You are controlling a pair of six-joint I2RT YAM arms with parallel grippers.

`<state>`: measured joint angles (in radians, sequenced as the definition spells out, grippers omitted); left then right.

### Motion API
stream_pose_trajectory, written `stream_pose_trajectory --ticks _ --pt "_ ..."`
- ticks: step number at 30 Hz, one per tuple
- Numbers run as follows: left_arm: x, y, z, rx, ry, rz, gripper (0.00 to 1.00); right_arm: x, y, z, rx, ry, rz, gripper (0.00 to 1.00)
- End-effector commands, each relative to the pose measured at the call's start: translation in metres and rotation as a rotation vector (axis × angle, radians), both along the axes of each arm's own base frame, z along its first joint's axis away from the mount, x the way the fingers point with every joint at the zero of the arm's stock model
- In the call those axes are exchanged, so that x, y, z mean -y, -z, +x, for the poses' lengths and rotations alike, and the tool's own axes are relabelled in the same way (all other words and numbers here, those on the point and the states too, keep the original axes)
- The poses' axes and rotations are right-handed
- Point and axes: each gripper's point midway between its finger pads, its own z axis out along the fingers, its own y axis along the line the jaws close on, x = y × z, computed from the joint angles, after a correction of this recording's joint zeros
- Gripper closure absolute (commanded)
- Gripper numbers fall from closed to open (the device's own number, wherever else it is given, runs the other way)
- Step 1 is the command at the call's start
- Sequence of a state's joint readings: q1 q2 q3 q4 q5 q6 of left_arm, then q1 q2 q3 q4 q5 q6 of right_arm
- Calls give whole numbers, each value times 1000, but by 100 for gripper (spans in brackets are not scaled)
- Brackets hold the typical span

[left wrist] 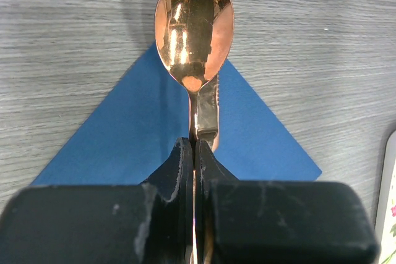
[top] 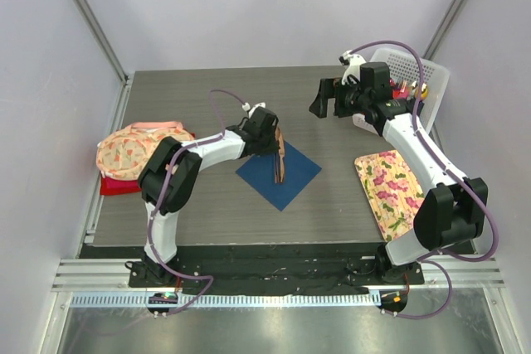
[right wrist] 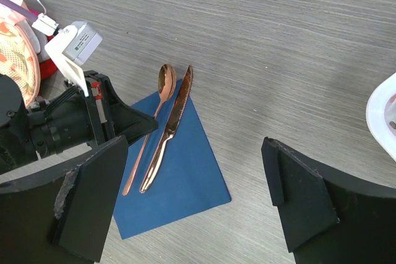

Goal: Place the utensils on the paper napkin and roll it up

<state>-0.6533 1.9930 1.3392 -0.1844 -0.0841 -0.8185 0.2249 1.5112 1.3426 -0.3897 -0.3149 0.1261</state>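
The left end effector pinches shut on spoon over napkin, knife mostly hidden behind; right end effector gapes wide, empty.

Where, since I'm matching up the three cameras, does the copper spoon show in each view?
Top external: spoon at centre, under the left claw, over the blue napkin.
Left wrist: top centre, bowl towards the camera.
Right wrist: left of centre, beside the knife.
Shared landmark: the blue napkin.
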Motion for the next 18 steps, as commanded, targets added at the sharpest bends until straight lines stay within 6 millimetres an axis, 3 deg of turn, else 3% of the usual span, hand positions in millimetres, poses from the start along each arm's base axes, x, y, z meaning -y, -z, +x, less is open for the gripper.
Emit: stream_pose_trajectory --ticks 1,18 --pt "6 -17 20 59 -52 -35 97 -3 -24 -5 72 -20 18 0" --pt "5 -1 25 50 -56 3 92 -4 -19 -12 59 -34 25 0"
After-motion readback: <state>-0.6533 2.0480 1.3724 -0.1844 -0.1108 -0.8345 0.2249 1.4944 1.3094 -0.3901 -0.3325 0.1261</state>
